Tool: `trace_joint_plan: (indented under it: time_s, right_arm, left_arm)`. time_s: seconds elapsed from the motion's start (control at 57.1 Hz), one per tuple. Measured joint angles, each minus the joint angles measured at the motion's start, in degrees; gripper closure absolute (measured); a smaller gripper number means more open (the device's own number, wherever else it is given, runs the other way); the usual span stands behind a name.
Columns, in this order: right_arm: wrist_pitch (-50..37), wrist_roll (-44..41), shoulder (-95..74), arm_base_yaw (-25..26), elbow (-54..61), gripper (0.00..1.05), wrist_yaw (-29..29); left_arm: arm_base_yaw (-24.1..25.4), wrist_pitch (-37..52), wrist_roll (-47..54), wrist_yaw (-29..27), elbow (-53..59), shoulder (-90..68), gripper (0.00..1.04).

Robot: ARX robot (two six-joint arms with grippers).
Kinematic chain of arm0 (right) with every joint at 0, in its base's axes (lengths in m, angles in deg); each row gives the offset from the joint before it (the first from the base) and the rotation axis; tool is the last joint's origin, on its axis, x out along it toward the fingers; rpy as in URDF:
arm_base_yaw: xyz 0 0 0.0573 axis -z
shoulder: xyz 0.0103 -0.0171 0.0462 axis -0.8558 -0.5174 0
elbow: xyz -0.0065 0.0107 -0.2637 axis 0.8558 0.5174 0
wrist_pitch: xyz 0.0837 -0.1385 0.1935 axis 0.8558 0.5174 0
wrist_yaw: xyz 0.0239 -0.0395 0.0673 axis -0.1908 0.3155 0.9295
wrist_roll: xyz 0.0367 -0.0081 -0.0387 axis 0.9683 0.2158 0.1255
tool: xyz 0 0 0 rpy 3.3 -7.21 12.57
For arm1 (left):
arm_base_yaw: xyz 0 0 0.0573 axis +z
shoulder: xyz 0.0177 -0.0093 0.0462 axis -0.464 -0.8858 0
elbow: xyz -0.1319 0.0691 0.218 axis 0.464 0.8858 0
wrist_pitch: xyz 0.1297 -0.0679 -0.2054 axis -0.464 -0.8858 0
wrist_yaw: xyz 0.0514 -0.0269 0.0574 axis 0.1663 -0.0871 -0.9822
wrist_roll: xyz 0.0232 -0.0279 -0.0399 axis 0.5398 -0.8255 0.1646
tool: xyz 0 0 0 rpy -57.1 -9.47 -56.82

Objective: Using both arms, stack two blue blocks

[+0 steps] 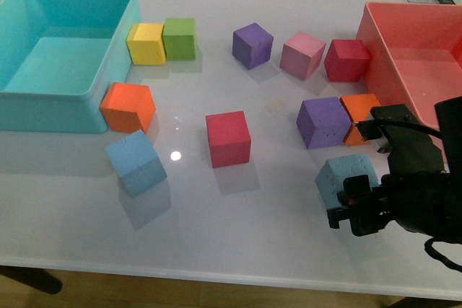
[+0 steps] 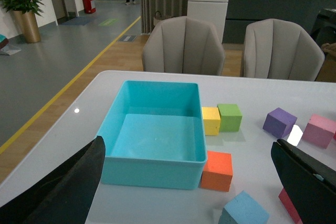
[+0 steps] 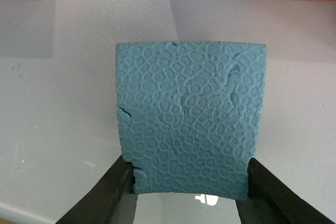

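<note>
Presently, blue blocks: two, left block (image 1: 136, 162) and right block (image 1: 345, 178).
Right gripper (image 3: 189, 176): jaws clamped on right block.
Left gripper (image 2: 188, 146): jaws wide apart.

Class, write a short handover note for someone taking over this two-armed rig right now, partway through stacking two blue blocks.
Left gripper: open, empty.
Right gripper: looks shut on one light-blue foam cube, front right, near the purple foam cube.
Other light-blue foam cube: free, front left, just before the orange foam cube.
Done: one cube gripped.
Left: take the free cube with the left gripper, then stack the two.
</note>
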Motion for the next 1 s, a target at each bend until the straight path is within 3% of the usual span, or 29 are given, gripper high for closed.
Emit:
trace_joint_plan:
  time_s: [0.21,0.403,0.999]
  right_arm:
    - [6.5,-1.8,14.1,-0.2,1.7,0.74,3.5]
    - [10.8,-1.2,17.2,-2.8,-6.6,0.75,3.0]
    - [25.6,2.7,-16.3,-10.0,-49.5,0.77,-3.2]
  left_arm:
    - [0.0,0.0,0.0,0.0,0.0,0.0,0.09]
    - [0.0,0.0,0.0,0.0,0.0,0.0,0.09]
    - [0.0,0.0,0.0,0.0,0.0,0.0,0.09]
